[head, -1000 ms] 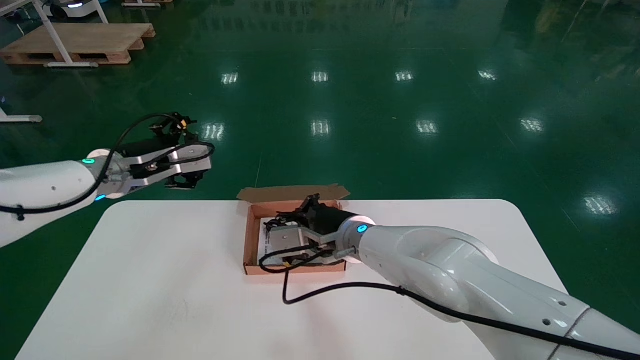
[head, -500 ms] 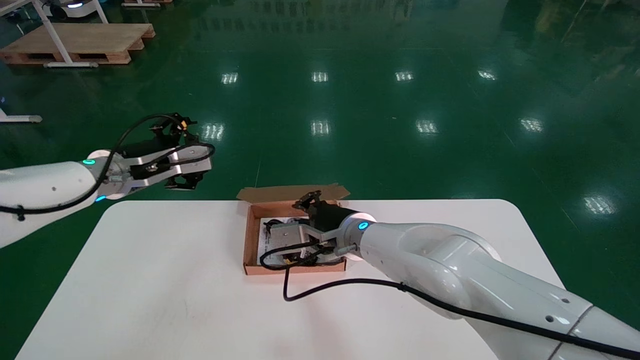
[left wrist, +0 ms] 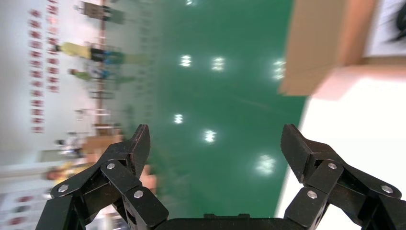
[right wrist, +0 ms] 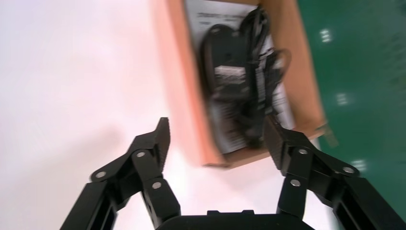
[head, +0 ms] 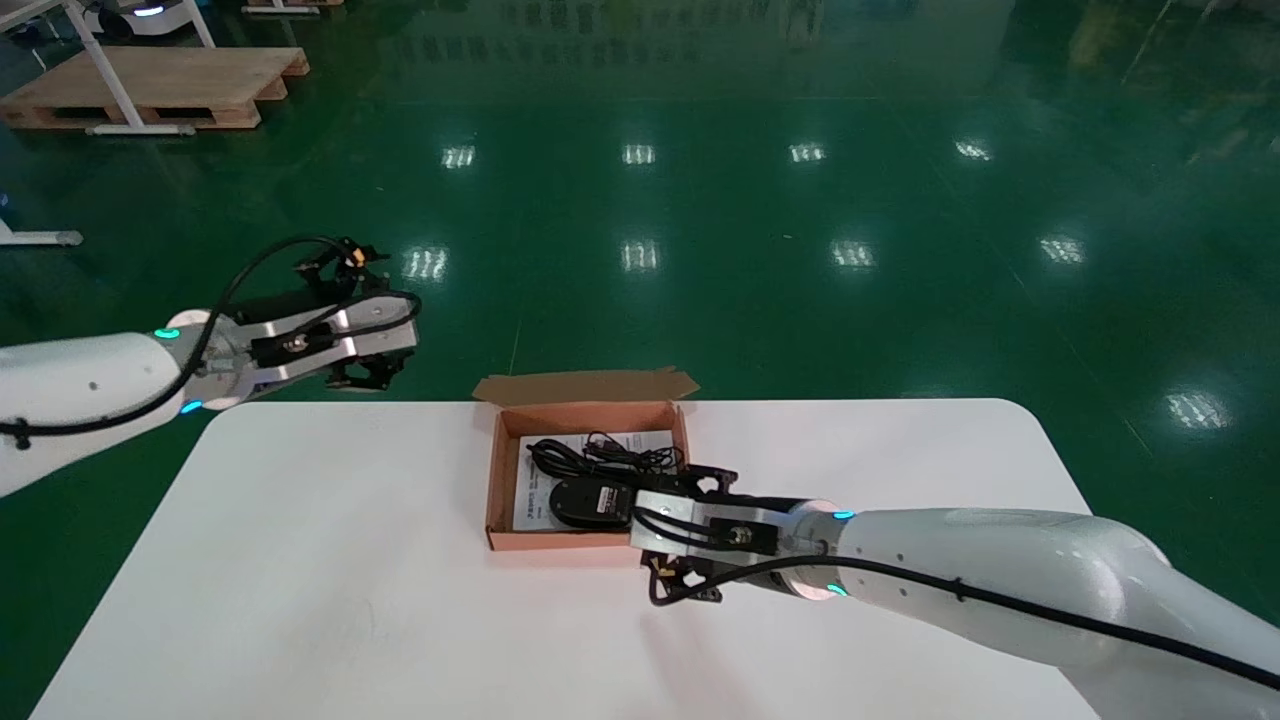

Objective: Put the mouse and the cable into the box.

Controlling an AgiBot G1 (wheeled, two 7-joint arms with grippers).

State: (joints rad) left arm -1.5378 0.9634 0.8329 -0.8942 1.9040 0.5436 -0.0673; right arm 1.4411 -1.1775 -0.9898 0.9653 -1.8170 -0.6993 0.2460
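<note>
In the head view, the brown box (head: 500,480) stands open on the white counter (head: 300,560), near its far edge, with the flap folded back. The black mouse (head: 585,500) lies inside it on a printed sheet (head: 530,490), and the black cable (head: 605,457) lies bundled just behind the mouse, also inside. The right claw (head: 668,535) is low over the counter just beside the near right corner of the box, and it holds nothing. The left claw (head: 395,335) hangs in the air beyond the far left corner of the counter, well apart from the box

In the left wrist view, the left claw (left wrist: 215,136) is spread wide with nothing between its fingers; behind it are the green floor (left wrist: 215,86) and the box flap (left wrist: 316,48)

In the right wrist view, the right claw (right wrist: 216,127) is about half open and empty. The box (right wrist: 177,96) is in front of it, somewhat blurred, with the mouse (right wrist: 222,57) and the cable (right wrist: 253,72) inside
</note>
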